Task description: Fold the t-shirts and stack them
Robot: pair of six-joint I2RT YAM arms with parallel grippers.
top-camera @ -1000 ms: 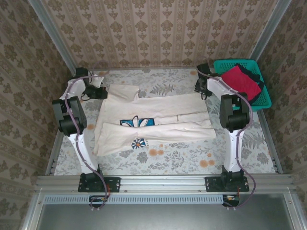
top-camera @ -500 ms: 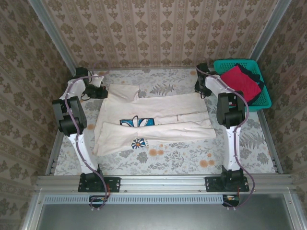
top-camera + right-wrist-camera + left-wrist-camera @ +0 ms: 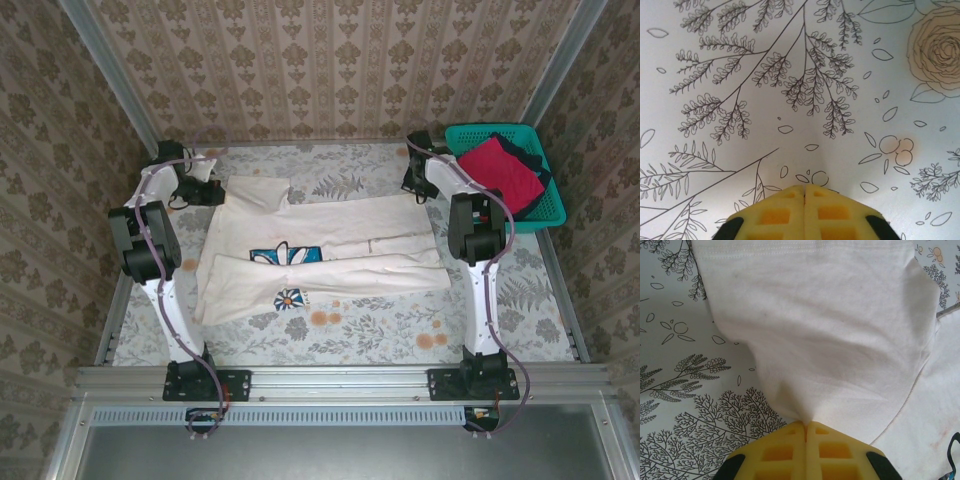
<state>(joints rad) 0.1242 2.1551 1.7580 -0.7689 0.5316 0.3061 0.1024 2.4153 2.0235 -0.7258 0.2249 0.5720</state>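
**Fold in progress, far edge of table.** The cream-white t-shirt lies partly folded at the centre of the floral table cover, blue print up. Left gripper — jaws clenched on a pinch of this shirt's cloth at its far left corner. Right gripper — jaws pressed together, tips on the bare cover. The crimson-red t-shirt rests over the dark t-shirt in the teal basket, far right.

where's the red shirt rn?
Top view: the crimson-red shirt lies in the teal basket at the far right corner, on a dark shirt, right of the right arm.
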